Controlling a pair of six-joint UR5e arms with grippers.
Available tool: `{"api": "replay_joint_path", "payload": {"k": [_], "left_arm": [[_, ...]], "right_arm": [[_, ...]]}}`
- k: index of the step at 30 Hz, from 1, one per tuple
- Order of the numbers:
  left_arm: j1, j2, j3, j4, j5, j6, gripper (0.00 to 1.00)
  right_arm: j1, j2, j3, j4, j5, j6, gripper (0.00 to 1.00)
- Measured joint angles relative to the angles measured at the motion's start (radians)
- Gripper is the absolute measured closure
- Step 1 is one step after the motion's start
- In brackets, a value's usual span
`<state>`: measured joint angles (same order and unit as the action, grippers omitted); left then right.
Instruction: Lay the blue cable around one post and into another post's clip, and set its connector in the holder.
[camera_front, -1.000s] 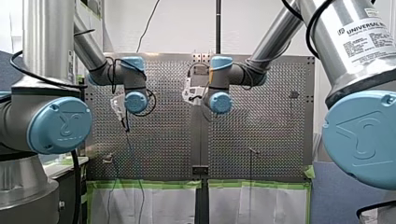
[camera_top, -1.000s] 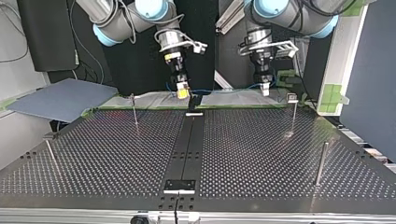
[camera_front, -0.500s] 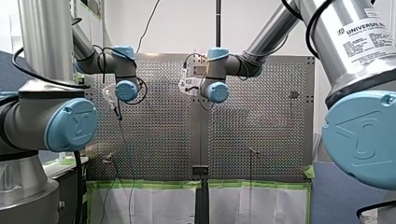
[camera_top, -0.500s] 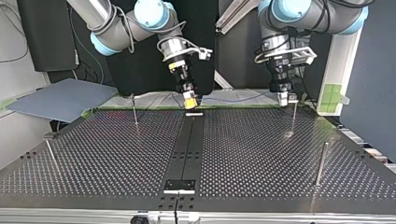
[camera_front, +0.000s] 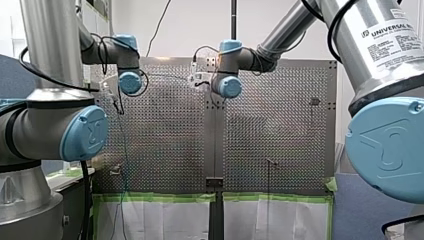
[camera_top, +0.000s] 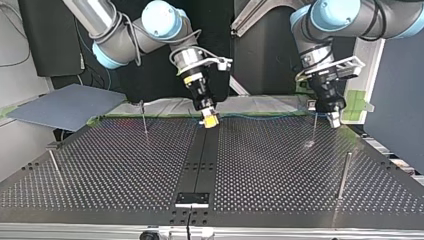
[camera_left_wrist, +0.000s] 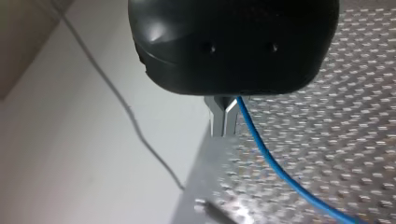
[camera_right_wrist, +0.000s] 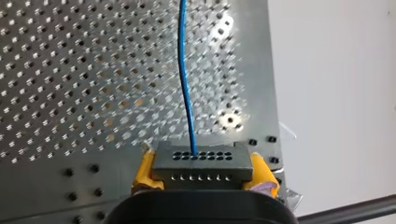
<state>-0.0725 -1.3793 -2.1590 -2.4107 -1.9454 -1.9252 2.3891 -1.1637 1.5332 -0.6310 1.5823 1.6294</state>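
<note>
Your right gripper (camera_right_wrist: 203, 173) clamps the connector (camera_right_wrist: 201, 161); the blue cable (camera_right_wrist: 185, 84) runs straight ahead. Your left gripper (camera_left_wrist: 222, 125), closed, pinches that cable.

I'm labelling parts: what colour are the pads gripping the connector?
Yellow: the pads beside the black connector show best in the right wrist view.

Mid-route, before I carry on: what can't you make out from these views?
Left wrist view: the black body of my left claw hides where the blue cable meets it; the cable's other end runs off the edge.
Right wrist view: my right claw covers the lower part of the connector.
Top view: the post clip beside my left claw is too small to read.
Front view: both claws are too small to read.
</note>
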Motion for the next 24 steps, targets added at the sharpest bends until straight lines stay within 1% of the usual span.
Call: {"api": "replay_joint_path", "payload": {"k": [3, 8, 20, 24], "left_arm": [[0.008, 0.016, 0.024, -0.028, 0.000, -0.001, 1.00], [0.022, 0.022, 0.063, -0.065, 0.000, -0.002, 1.00], [0.068, 0.022, 0.143, -0.101, 0.003, -0.026, 1.00], [0.085, 0.010, 0.172, -0.112, 0.021, -0.036, 1.00]], "right_arm": [[-0.001, 0.000, -0.019, 0.007, -0.012, 0.000, 1.00], [-0.003, 0.001, -0.047, 0.020, -0.020, 0.001, 1.00], [0.000, 0.003, -0.124, 0.040, -0.044, 0.003, 1.00], [0.000, 0.003, -0.149, 0.045, -0.051, 0.005, 1.00]]}}
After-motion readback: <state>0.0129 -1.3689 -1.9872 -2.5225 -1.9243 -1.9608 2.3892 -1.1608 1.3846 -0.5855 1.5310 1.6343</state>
